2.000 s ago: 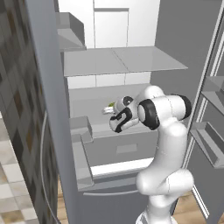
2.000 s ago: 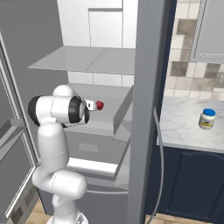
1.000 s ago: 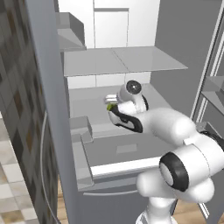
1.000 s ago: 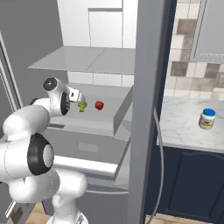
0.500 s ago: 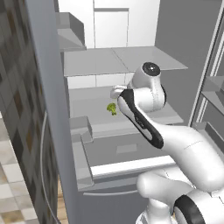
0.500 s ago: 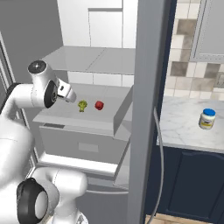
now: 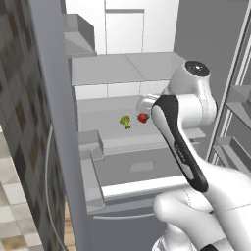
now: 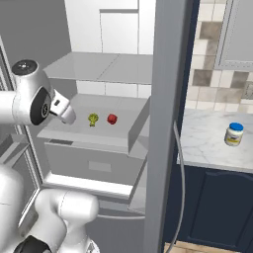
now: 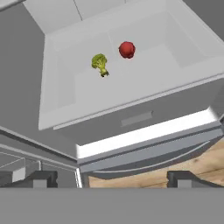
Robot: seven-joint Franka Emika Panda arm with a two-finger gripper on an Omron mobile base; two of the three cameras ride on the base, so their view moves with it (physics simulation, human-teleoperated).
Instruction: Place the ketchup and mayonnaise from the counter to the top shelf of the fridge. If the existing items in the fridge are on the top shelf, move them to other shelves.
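In the last second I raised the arm away from the lower grey shelf point(image 8: 94, 129), so the small yellow-green floret point(image 9: 100, 64) and the round red ball point(image 9: 127, 49) now lie there free, side by side, apart. The flat top shelf point(image 8: 99, 66) above looks bare, so I judge it ready. The squat mayonnaise jar with blue lid point(image 8: 233, 134) waits on the marble counter point(image 8: 207, 143). My gripper point(image 9: 111, 178) looks down, fingers wide, holding nothing.
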